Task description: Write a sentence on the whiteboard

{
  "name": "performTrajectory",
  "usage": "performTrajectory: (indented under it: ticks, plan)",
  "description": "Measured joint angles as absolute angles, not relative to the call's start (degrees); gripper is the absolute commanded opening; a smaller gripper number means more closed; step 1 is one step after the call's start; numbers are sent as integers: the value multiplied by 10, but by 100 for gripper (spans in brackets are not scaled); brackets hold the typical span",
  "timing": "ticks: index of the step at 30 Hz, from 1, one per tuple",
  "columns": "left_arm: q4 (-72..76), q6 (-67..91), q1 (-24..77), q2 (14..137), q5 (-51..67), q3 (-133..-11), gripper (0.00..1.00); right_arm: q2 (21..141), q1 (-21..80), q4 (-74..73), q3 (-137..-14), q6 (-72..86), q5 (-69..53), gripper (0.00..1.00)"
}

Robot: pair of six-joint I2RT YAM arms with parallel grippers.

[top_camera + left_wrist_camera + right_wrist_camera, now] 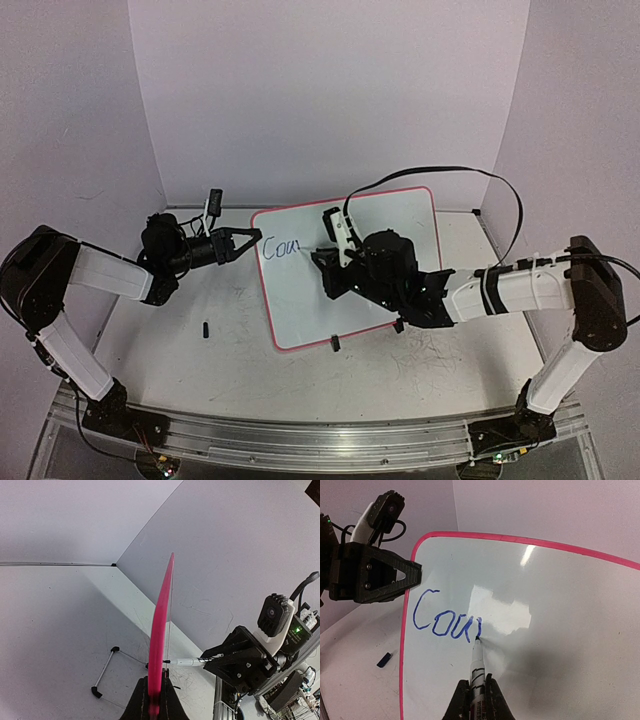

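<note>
Left part of the counter (200,370): a small black cap (205,329), loose, well apart from the board. Just right of it, the left end effector (245,238): closed on the pink left rim of the whiteboard (385,215), with dark fingers (142,702) pinching that edge from both sides. Whiteboard in the middle of the counter, set askew to its edges, with two black clip feet (334,344) along the near rim. Toward the board's far left corner, the sentence (447,621) in blue: only "Cou" and part of a further letter. At the right, the right end effector (476,685): clamped around a marker (477,655), tip touching the board at the end of the last stroke.
</note>
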State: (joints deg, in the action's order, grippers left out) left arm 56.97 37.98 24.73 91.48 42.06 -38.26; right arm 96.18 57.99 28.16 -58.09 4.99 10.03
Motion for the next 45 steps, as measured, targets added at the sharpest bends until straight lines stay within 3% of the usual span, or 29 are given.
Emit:
performTrajectory:
  ticks: [45]
  plan:
    - [570,380,248,915,421,-382,0,966,582,286,-596,54,114,0]
